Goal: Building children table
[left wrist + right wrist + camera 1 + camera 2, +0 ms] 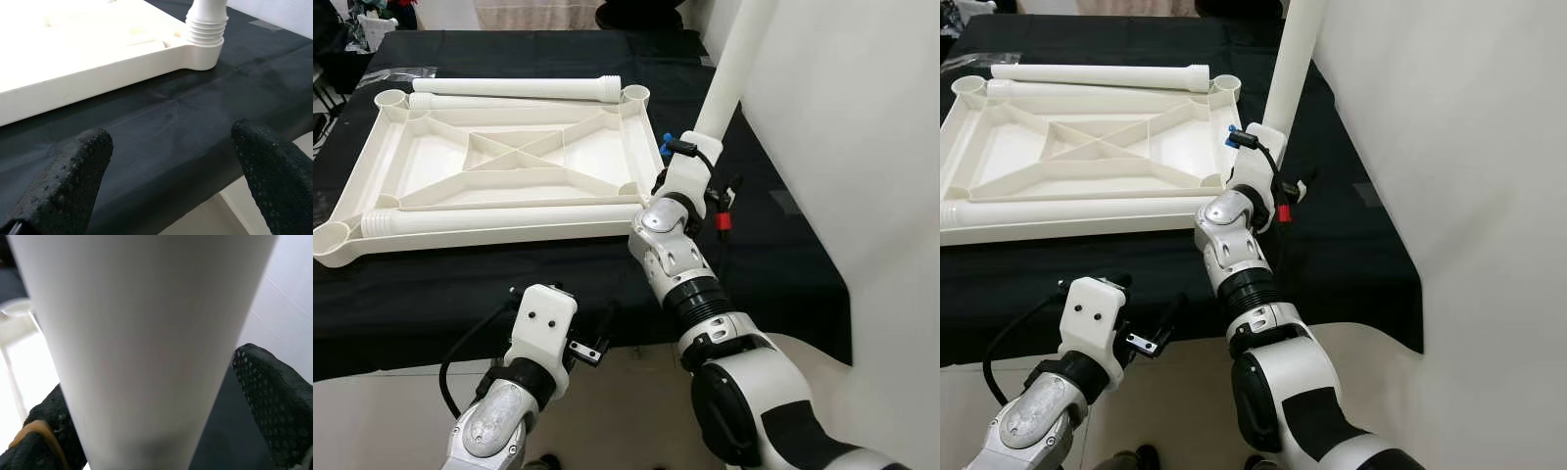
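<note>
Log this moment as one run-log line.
right gripper: around upright white plastic leg in tabletop's near-right socket | left gripper: open, at table edge | upturned white plastic tabletop: on black cloth

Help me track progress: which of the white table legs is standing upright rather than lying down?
The leg at the tabletop's near right corner, held by the right gripper. The other three legs lie flat on the tabletop.

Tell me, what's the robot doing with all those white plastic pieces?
It is putting together a little table. The white plastic tabletop lies upside down on a black cloth. The right gripper holds a white plastic leg tube standing up in the near right corner socket. Three more white leg tubes lie flat on the tabletop, two along the far edge and one along the near edge. The left gripper waits open and empty by the table's front edge.
</note>
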You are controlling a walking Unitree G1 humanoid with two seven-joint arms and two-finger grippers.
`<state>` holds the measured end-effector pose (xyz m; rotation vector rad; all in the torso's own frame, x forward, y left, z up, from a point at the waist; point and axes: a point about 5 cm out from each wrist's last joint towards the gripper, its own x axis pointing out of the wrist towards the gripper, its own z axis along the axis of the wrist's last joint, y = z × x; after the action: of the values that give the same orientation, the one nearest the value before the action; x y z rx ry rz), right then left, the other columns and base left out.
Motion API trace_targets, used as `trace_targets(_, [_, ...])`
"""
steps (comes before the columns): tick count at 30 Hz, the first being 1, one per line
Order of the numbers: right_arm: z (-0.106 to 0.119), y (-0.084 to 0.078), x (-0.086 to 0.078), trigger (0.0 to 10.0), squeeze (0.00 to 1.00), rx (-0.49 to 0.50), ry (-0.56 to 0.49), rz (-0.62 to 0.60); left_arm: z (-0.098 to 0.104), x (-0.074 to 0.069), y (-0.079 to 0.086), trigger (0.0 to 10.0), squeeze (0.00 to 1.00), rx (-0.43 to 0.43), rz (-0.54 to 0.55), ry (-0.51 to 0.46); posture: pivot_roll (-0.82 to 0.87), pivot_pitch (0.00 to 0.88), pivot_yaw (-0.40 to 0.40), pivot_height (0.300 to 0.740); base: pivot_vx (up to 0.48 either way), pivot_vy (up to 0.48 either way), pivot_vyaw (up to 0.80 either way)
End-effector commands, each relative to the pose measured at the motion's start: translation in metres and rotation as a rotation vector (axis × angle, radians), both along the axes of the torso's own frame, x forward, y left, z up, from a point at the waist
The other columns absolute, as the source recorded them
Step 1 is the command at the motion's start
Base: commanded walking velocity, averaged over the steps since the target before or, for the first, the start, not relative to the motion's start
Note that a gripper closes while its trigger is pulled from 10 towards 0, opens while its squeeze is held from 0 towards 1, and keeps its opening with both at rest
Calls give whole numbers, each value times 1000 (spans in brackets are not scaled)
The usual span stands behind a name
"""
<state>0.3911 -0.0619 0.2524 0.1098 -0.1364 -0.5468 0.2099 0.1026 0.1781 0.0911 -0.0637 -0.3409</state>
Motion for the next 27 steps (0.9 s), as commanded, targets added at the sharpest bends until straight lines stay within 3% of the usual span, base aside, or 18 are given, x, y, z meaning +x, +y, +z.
trace_targets(1, [-1, 0, -1, 10000, 0, 14, -18, 19, -5, -2, -1, 10000, 0, 14, -9, 16, 98, 215, -89, 740, 0, 0, 0])
trace_targets(6, [2, 0, -1, 10000, 0, -22, -75, 174, -5, 2, -1, 10000, 0, 13, -12, 8, 93, 201, -85, 740, 0, 0, 0])
trace_targets(19, [-7, -11, -3, 10000, 0, -44, -116, 351, -3, 7, -2, 10000, 0, 14, -12, -10, 93, 188, -82, 740, 0, 0, 0])
trace_targets(27, [-8, -14, -5, 10000, 0, -5, -194, 626, -3, 9, -2, 10000, 0, 12, -12, -19, 92, 183, -80, 740, 0, 0, 0])
